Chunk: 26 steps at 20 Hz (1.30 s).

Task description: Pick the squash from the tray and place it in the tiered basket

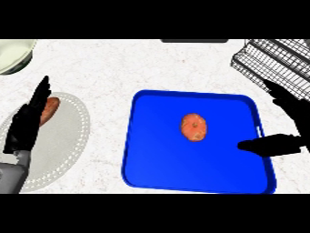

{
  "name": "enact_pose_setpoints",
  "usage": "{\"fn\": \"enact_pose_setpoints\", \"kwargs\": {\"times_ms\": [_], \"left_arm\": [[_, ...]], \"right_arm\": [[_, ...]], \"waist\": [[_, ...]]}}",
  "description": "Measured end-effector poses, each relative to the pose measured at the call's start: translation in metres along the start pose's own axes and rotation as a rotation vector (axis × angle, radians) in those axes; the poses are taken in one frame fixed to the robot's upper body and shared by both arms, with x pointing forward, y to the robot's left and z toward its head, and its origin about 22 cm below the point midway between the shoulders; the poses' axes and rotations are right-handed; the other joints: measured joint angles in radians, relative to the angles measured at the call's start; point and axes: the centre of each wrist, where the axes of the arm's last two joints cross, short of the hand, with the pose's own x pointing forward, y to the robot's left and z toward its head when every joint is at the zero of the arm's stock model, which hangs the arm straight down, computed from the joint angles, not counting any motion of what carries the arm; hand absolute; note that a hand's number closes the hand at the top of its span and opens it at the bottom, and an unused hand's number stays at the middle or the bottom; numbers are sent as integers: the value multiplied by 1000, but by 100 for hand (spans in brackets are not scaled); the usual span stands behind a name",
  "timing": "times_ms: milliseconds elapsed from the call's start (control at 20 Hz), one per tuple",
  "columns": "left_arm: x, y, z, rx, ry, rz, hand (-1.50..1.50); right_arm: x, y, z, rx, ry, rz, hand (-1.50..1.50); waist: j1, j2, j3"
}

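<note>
Right hand (pixel 298 129) open at the tray's (pixel 157 168) 3 o'clock; should move toward 9 o'clock, enclosing squash (pixel 193 127); left hand (pixel 28 122) open, resting.

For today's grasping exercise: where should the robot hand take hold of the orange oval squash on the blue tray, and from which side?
Across its narrow middle, from above: the orange oval squash lies flat, long axis up-down, on the blue tray, nearest the open right robot hand.

Even, bright light washed my pale counter (pixel 150 68), a soft sheen ran diagonally over the blue tray (pixel 164 164), shadows stayed faint, and my black hands showed hardly any shading.
</note>
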Motion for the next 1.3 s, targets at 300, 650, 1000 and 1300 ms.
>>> {"fn": "enact_pose_setpoints", "kwargs": {"times_ms": [300,650,1000,1300], "left_arm": [[5,-5,-3,-4,-11,2,0],[0,1,-2,-7,-8,5,0],[0,-5,0,-6,-4,9,0],[5,2,1,0,2,2,0]], "right_arm": [[53,13,-12,65,55,83,-150],[76,37,-35,146,121,105,-150],[69,60,-50,202,199,169,-150],[64,74,-48,226,213,204,-150]], "waist": [[5,2,1],[6,3,2],[-1,2,2],[-5,1,2]]}}
